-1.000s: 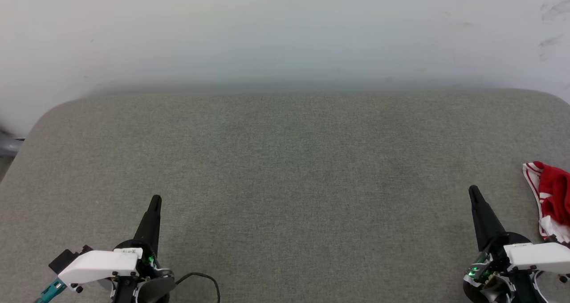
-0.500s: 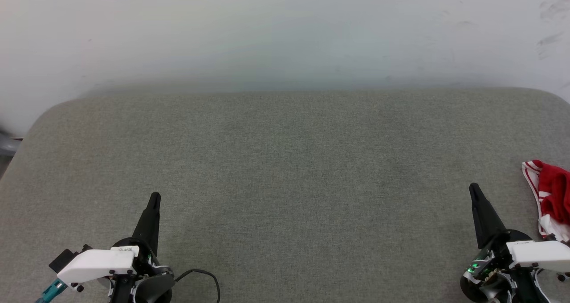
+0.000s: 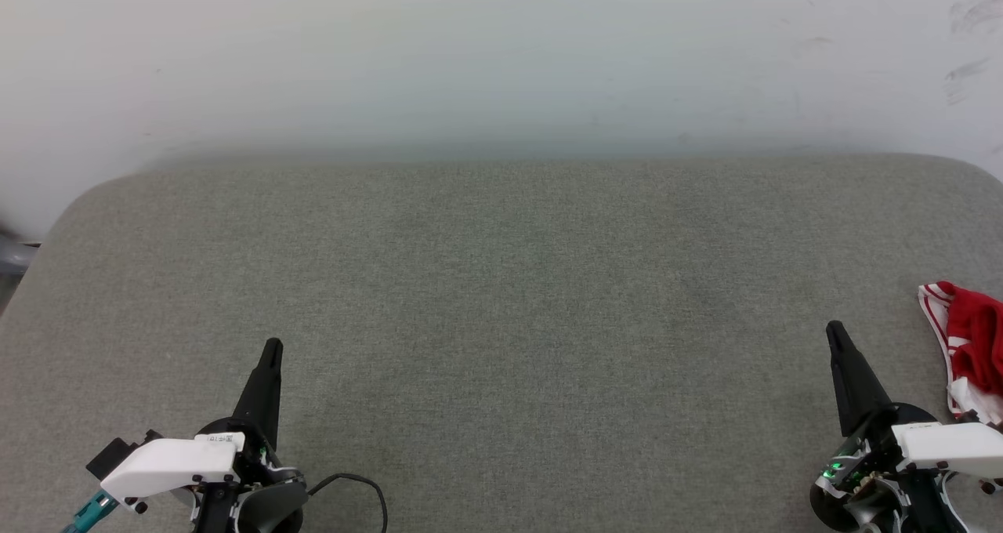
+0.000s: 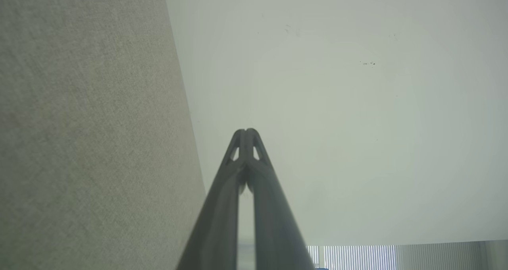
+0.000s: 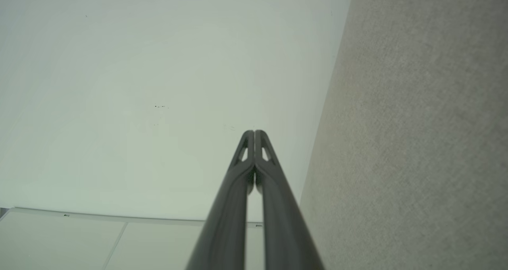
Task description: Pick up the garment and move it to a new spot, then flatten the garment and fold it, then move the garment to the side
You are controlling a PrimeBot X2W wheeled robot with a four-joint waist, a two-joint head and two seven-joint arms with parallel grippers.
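Nothing has shifted: left hand [image 3: 273, 349] and right hand [image 3: 833, 329] stay apart, empty; red-and-white jersey T-shirt [image 3: 972, 337] awaits pickup, right edge of grey bench [image 3: 501, 282].

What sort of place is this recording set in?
Probably a lab or test room: a grey fabric-covered table against a plain white wall, with a bunched red-and-white garment at the table's right edge.

One left claw [image 3: 272, 348], one right claw [image 3: 835, 331], one garment [image 3: 972, 337], one table [image 3: 501, 282].
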